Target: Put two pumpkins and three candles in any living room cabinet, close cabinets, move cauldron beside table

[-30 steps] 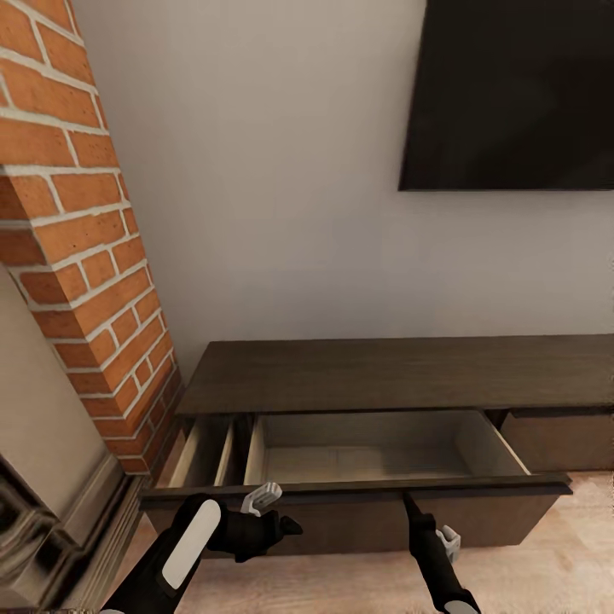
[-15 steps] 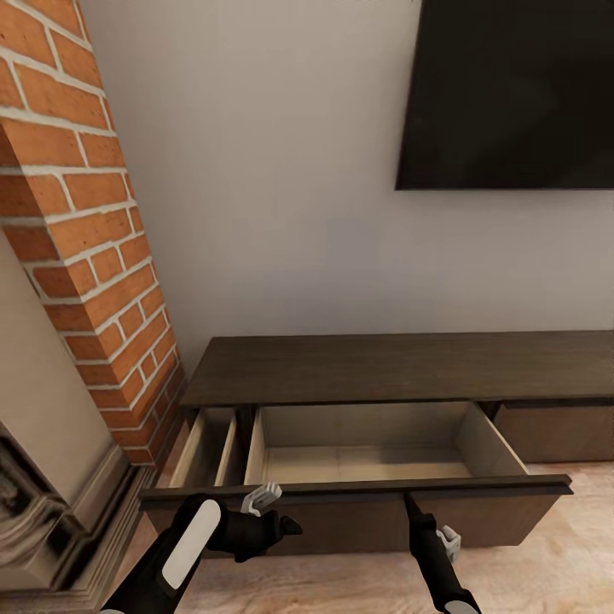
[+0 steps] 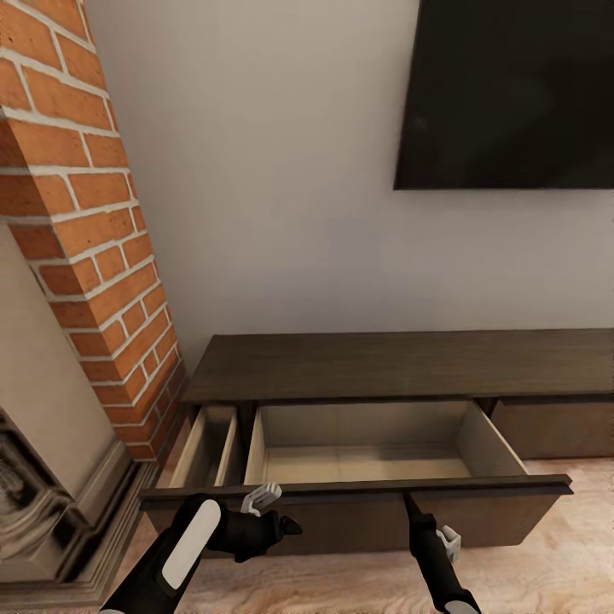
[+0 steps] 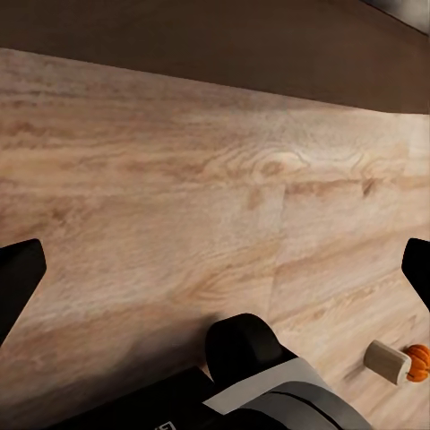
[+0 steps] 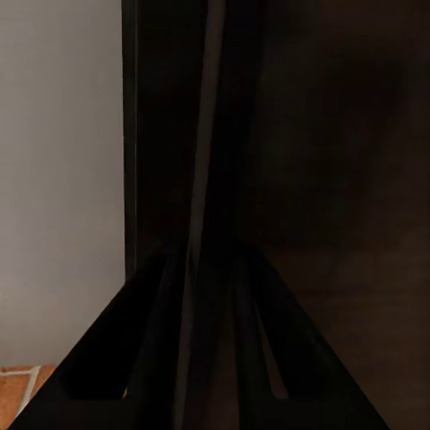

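- Hardly altered anything over the last second: shifted the head view a little, kept the cabinet's [image 3: 401, 365] drawer [image 3: 367, 465] pulled out, bare inside.
- Held the right gripper [image 3: 409, 505] apparently pinched on the drawer front [image 3: 477, 518], top edge.
- Kept the left gripper [image 3: 277, 512] spread wide, grasping nothing.
- Caught a candle [image 4: 387, 361] just beside a pumpkin [image 4: 418, 362] on the floor [image 4: 179, 197].
- Judged the opening done and the fetching next.

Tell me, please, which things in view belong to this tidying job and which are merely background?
Part of the job:
- long dark-brown wooden cabinet, drawer pulled open
- small orange ribbed pumpkin, on the floor
- stubby grey-beige candle, beside it

Background:
- black wall-mounted screen
- red brick column
- pale wood-plank floor
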{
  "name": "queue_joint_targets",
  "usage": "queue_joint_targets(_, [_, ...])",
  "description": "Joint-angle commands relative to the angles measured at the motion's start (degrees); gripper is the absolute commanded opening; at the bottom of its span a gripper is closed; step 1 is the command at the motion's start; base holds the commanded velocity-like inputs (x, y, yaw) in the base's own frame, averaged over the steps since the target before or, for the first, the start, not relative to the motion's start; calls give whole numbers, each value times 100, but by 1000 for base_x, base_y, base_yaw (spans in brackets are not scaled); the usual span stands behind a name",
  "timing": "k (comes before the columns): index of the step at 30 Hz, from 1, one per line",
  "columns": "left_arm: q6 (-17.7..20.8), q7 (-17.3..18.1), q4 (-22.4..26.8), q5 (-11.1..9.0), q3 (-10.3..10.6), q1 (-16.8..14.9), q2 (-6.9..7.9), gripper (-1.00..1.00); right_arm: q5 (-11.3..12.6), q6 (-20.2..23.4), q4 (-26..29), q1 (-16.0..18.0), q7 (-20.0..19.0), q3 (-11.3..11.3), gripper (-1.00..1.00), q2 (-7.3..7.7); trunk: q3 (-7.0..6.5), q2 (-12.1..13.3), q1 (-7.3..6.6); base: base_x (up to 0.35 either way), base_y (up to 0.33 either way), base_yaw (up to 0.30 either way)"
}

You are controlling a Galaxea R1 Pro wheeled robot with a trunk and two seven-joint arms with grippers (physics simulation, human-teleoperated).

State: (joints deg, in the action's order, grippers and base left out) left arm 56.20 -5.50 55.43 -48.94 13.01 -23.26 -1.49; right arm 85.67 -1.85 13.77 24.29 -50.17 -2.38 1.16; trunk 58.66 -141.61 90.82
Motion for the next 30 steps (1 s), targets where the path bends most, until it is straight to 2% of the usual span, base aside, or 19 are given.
queue_joint_targets(1, [14, -57, 3, -57, 4, -3, 0, 100, -16, -17, 12, 6, -64, -157, -100, -1, 4, -3, -2, -11, 0, 0])
queue_joint_targets(30, [14, -57, 3, -56, 4, -3, 0, 100, -16, -19, 12, 6, -64, -157, -100, -1, 4, -3, -2, -47, 0, 0])
